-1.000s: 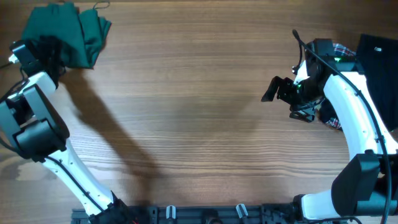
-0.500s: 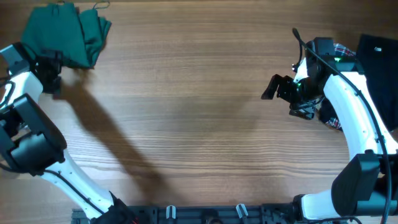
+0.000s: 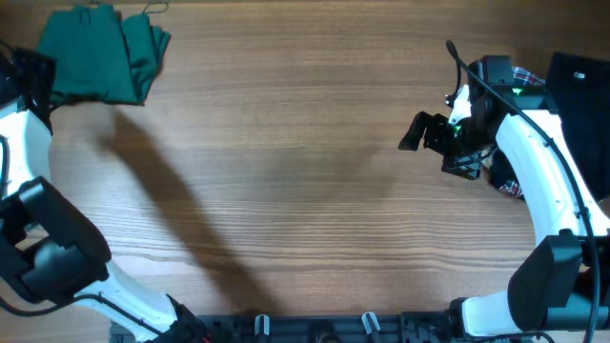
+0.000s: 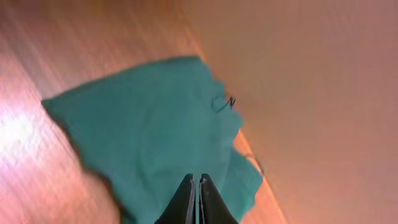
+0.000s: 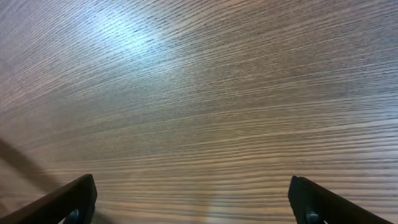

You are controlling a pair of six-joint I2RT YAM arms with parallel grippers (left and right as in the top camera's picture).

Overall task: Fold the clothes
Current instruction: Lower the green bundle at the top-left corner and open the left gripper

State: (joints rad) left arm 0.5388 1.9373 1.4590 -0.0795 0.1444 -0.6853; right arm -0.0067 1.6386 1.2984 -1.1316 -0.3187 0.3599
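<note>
Wood table [image 3: 305, 191], overhead view: clothes [image 3: 100, 57] lie folded at the far-left corner, w/ nothing gripping them. Left gripper [image 4: 196, 180] hangs by their left edge, fingers pressed together w/ nothing between. Right gripper [image 5: 193, 202] is spread wide over bare wood, near black garment [image 3: 581, 95] & plaid cloth [image 3: 522, 76].

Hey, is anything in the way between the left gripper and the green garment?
Nothing visible is. In the wrist view the left gripper, fingers closed together, points straight at the green garment with no object between them. From overhead the garment lies folded at the far left corner of the table, beside that gripper.
</note>
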